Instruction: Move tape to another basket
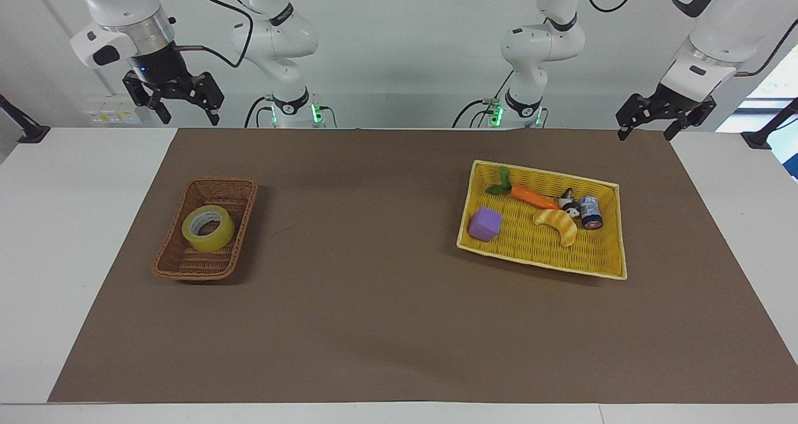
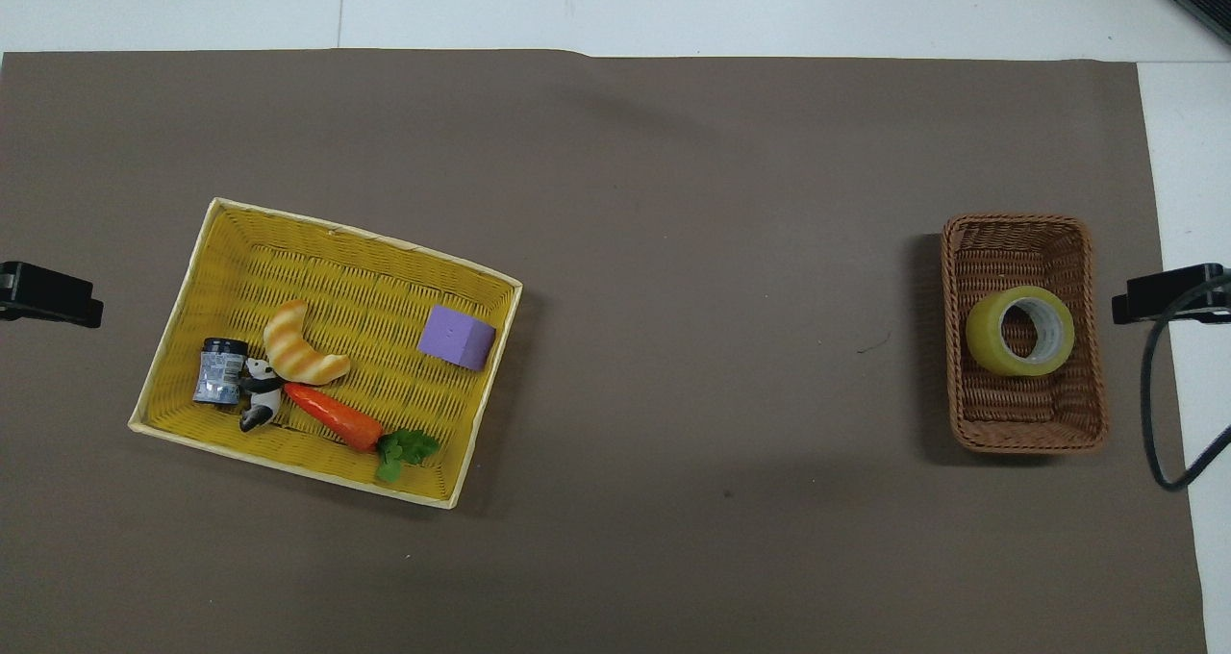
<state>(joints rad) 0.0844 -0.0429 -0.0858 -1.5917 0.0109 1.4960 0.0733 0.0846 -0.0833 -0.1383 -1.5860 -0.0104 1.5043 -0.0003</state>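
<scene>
Glossy yellow tape [image 1: 208,228] sits in the woven wicker basket [image 1: 181,263]; both end effectors, left end effector [image 1: 645,125] and right end effector [image 1: 181,106], gape empty.

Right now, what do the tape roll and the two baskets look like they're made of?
Tape roll: glossy translucent yellow plastic film on a pale, probably cardboard, core. Brown basket: woven wicker, matte, visible ribbed weave. Yellow tray basket: flat woven strips, maybe plastic or dyed straw, pale rim.

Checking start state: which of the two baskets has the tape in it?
The small brown wicker basket at the right arm's end holds the tape. The flat yellow basket holds only toys.
</scene>
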